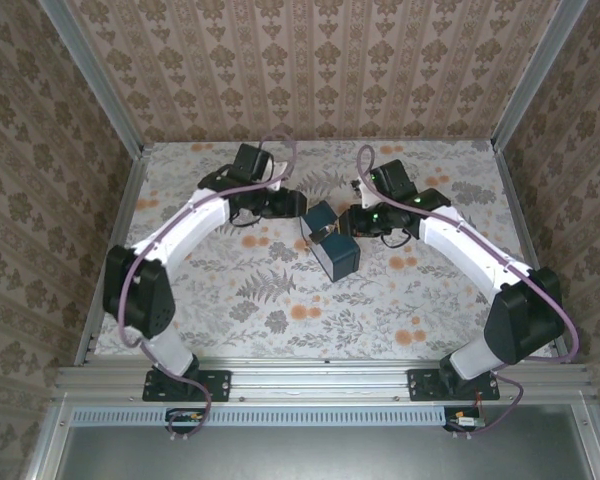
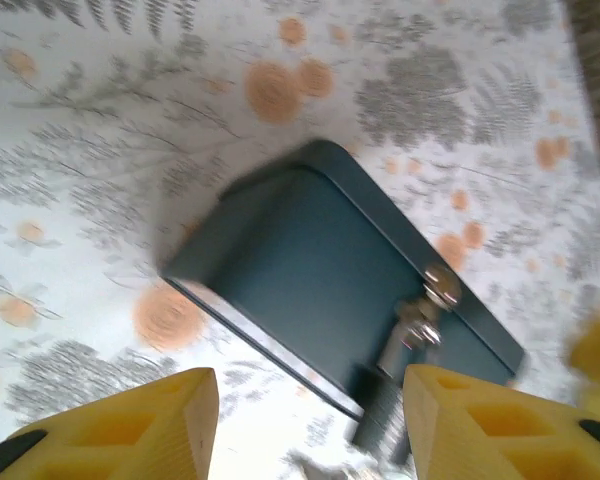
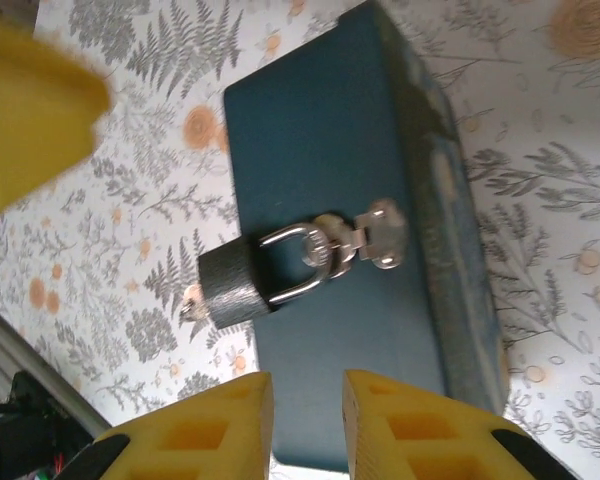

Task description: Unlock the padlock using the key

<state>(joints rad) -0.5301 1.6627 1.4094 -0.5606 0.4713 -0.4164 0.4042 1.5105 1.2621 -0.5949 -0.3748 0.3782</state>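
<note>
A dark blue box (image 3: 330,150) lies on the floral table. On its hasp (image 3: 375,238) hangs the padlock (image 3: 230,285), a dark grey body with a silver shackle. A small metal piece, apparently the key (image 3: 191,301), sticks out of the padlock's base. My right gripper (image 3: 307,385) hovers just short of the box, its yellow fingers a narrow gap apart with nothing between them. My left gripper (image 2: 310,385) is open wide over the table beside the box (image 2: 320,260), and the padlock (image 2: 385,415) sits close to its right finger. From above, both grippers (image 1: 292,205) (image 1: 355,220) flank the box (image 1: 332,252).
Patterned walls and metal rails (image 1: 120,200) enclose the table on three sides. Floral tabletop (image 1: 280,300) lies open in front of the box. A blurred yellow finger (image 3: 25,110) of the other arm shows at the upper left in the right wrist view.
</note>
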